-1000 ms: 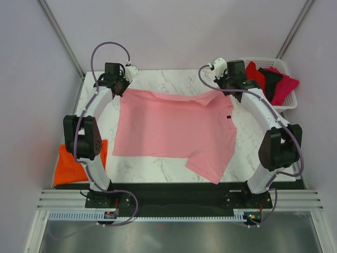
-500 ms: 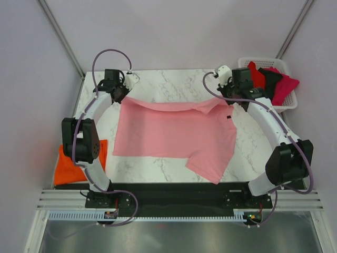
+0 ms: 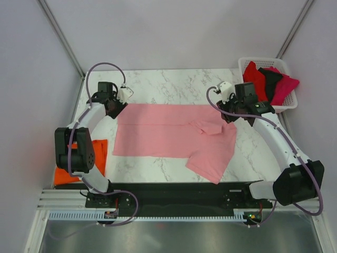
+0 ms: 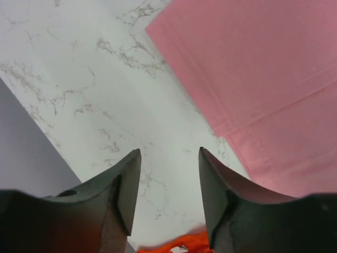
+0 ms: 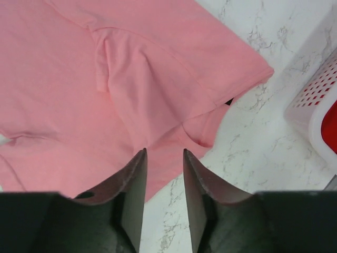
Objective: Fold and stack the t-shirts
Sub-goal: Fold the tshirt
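Observation:
The light pink t-shirt [image 3: 168, 134] lies flat mid-table, its far part folded over toward me, with one sleeve [image 3: 209, 163] sticking out at the near right. My left gripper [image 3: 117, 105] hovers open just off the shirt's far-left corner; the left wrist view has its gripper [image 4: 169, 150] over bare marble with the pink cloth [image 4: 263, 79] to its right. At the shirt's far-right corner my right gripper [image 3: 227, 113] is open and empty; in its wrist view the gripper [image 5: 164, 151] is above the folded pink sleeve [image 5: 137, 89].
A bright orange t-shirt [image 3: 100, 153] lies at the table's near-left edge, partly behind the left arm. A white basket [image 3: 287, 103] at the far right holds red [image 3: 256, 75], black [image 3: 271, 79] and magenta [image 3: 286, 84] shirts, close to the right gripper.
Both grippers carried the pink shirt's far edge toward me, laid it down as a fold and opened, letting go of the cloth.

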Robot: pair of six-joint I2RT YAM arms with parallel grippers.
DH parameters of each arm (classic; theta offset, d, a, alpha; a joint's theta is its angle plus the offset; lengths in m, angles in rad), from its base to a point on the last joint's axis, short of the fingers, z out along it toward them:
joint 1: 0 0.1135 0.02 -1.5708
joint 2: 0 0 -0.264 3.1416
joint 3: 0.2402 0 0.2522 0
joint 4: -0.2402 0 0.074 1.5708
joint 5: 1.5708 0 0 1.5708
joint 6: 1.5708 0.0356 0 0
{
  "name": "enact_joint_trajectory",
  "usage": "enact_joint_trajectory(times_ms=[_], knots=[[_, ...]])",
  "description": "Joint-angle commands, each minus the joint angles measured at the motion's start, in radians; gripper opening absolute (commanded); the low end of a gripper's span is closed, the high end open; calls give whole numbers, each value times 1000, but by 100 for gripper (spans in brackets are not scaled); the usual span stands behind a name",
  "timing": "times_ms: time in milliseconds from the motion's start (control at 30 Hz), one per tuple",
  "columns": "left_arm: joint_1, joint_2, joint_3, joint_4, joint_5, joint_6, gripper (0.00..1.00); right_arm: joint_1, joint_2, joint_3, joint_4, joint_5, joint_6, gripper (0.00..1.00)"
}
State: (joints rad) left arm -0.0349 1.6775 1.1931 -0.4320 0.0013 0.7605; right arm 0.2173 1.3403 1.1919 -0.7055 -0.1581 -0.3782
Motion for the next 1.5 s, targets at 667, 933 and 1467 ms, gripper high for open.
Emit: enact_joint_trajectory(times_ms=[667, 933, 1467], knots=[[-40, 395, 480, -163, 55, -158, 30, -53, 594, 360, 172, 178, -37, 37], [-40, 484, 536, -165, 37, -161, 29, -73, 710, 422, 164, 203, -47, 33], [-27, 620, 649, -168, 25, -187, 25, -99, 970, 632, 121, 264, -73, 25]])
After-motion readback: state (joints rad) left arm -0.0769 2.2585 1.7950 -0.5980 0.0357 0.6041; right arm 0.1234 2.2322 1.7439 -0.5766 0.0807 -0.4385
